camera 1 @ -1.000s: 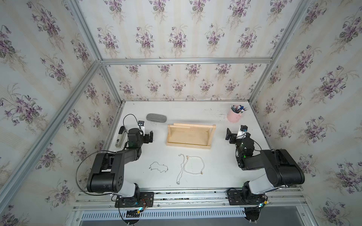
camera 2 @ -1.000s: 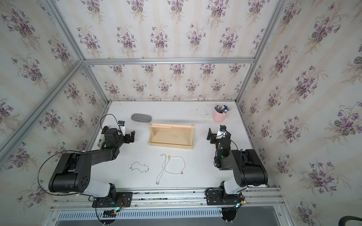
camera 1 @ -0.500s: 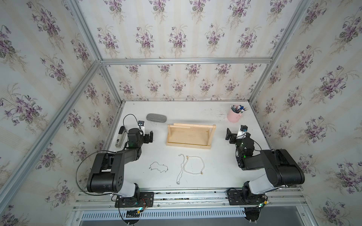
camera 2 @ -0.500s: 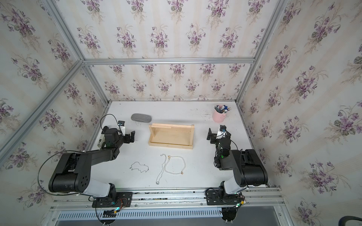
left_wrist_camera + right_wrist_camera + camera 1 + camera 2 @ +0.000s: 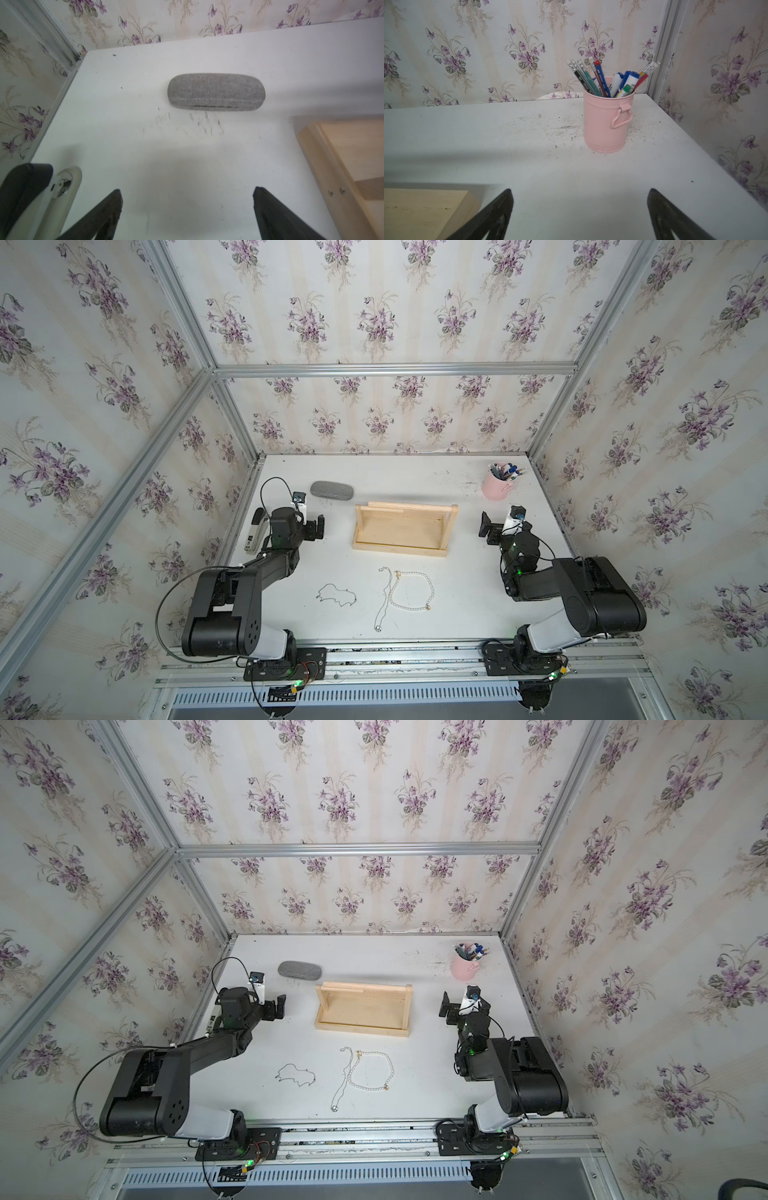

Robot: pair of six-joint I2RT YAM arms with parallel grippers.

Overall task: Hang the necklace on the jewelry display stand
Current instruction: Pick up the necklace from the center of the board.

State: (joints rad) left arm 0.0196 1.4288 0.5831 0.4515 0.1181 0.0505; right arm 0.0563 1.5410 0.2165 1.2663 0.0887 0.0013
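The jewelry display stand (image 5: 400,548), a light wood frame with a base tray, stands mid-table in both top views (image 5: 360,1026). Its corner shows in the left wrist view (image 5: 342,158) and the right wrist view (image 5: 421,207). Three necklaces lie flat in front of it: a pearl necklace (image 5: 432,591), a silver chain (image 5: 383,605) and a thin dark chain (image 5: 337,595). My left gripper (image 5: 318,526) (image 5: 187,192) is open and empty, left of the stand. My right gripper (image 5: 485,526) (image 5: 579,192) is open and empty, right of the stand. Both are far from the necklaces.
A grey fabric case (image 5: 331,490) (image 5: 216,91) lies behind the left gripper. A pink bucket of pens (image 5: 496,488) (image 5: 606,124) stands at the back right corner. A stapler (image 5: 254,534) lies by the left wall. Walls close in three sides.
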